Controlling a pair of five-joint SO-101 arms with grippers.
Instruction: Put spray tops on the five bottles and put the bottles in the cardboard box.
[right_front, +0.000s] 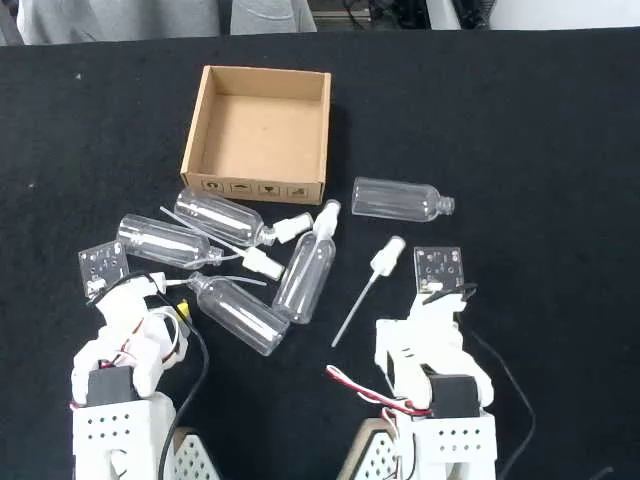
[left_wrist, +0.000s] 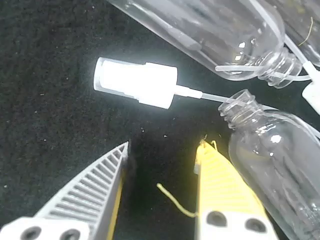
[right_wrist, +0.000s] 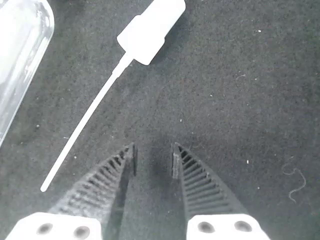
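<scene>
Left claw (left_wrist: 164, 147) gapes empty, right claw (right_wrist: 154, 150) barely parted, also empty. Bottles (right_front: 240, 312) lie crowded: grabbing that top (left_wrist: 135, 82) could roll its neighbours or bend the tube (left_wrist: 207, 95).

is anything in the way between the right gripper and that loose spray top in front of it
Nothing visible does. Bare black cloth lies between the open right gripper and the spray top. Its thin dip tube slants off to one side and a clear bottle lies beyond that, both off the straight path.
</scene>
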